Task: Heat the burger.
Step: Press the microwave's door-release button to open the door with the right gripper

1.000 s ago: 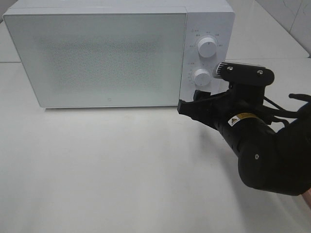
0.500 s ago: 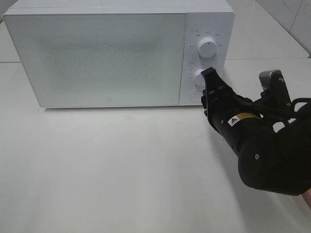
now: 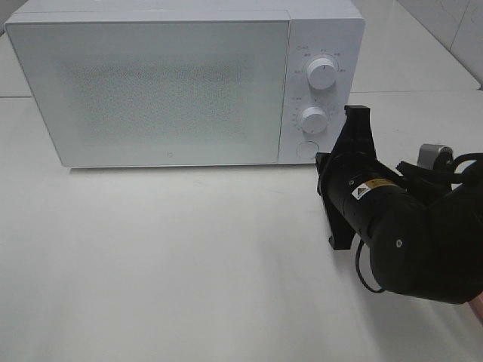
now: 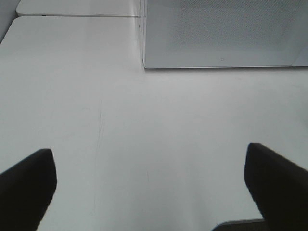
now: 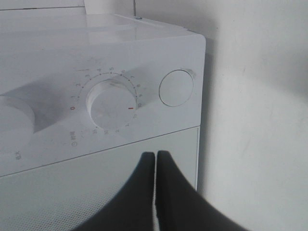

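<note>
Burger: I see it in none of the three views, so I cannot say where it is. The microwave (image 3: 189, 13) stands at the back of the white table (image 3: 151, 264) with its door (image 3: 151, 90) closed, and I cannot see through the door's speckled panel from here.

Control strip on the microwave's right side: upper knob (image 3: 323, 74), lower knob (image 3: 313, 118), and a round button (image 3: 307, 148) below both.

Right gripper (image 5: 155, 155): fingers pressed together, nothing between them. In its wrist view the tips lie over the edge of the door, just beside the seam with the control strip. They are near the lower knob, whose red mark shows, and the round button. I cannot tell whether the tips touch the front. From the high camera, the right arm (image 3: 407, 226) sits in front of the microwave's lower right corner, its black body low over the table.

Left gripper (image 4: 148, 159): fingers wide apart, holding nothing, above the table, with the microwave's front left corner ahead of it.
</note>
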Tool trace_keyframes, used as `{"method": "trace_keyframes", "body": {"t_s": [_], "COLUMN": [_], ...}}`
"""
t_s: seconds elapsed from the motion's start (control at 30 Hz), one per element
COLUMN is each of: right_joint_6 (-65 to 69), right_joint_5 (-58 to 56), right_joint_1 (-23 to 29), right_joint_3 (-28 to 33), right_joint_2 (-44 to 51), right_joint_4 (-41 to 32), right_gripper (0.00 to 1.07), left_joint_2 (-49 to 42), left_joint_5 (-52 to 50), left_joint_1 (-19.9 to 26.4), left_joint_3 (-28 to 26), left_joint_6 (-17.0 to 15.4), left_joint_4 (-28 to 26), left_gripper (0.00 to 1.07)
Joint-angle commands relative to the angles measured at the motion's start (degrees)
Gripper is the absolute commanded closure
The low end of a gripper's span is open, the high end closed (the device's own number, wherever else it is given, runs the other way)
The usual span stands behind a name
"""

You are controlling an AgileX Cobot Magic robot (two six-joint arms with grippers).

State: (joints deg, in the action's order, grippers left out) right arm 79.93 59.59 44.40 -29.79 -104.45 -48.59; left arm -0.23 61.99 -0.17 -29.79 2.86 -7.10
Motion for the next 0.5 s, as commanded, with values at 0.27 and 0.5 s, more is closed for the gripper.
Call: {"method": "trace_keyframes", "body": {"t_s": [0.27,0.5], "right_joint_6": [0.69,0.63], "right_joint_5": [-0.52,-0.63], "right_joint_1": [-0.06,-0.40], "right_joint_3": [-1.15,-2.52], "right_joint_2": [-3.90,-5.27], "right_joint_4": [0.57,0.34], "right_gripper": [1.07,1.07], "left_joint_2": [-1.32,-1.32], "left_joint_5": [-0.57,-0.57], "left_joint_1": [0.00,0.00], "left_joint_3": [0.23,0.23], "left_joint_6": [-0.23,-0.23], "left_joint_4": [-0.40,-0.40], "left_gripper": [0.09,0.09]}}
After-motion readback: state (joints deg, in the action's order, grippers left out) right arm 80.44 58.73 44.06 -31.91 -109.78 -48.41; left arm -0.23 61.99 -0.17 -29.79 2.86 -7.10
